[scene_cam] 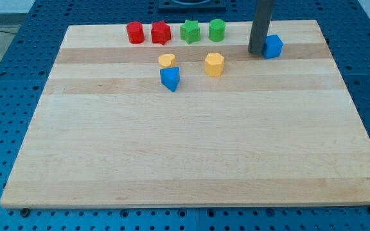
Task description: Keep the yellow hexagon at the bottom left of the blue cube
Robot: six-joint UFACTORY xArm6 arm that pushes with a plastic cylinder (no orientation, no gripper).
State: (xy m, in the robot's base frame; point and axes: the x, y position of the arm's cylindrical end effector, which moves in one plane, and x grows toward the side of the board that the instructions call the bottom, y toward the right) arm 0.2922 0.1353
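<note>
**Rod tip set against the blue cube near the board's top edge**

The arm ends in a plain dark rod, with no jaws to open or close and nothing held. Its tip (257,52) rests on the wooden board (191,154) just at the view's left of the blue cube (273,46); the two look to be touching, though the contact line is too fine to be certain.

The yellow hexagon (214,64) sits to the view's left of the cube and a little lower, apart from both cube and tip. Further left lies a smaller yellow block (166,60) (its shape is hard to make out), and just below it, nearly touching, a blue wedge-shaped block (169,78).

Along the view's top edge stands a row of four: a red cylinder (135,32), a red star-like block (161,33), a green star-like block (190,31) and a green cylinder (217,29).

The cube sits near the board's top right corner, with a little room to the right edge. All blocks crowd the top strip; the board's middle and whole lower part offer broad room for sliding.
</note>
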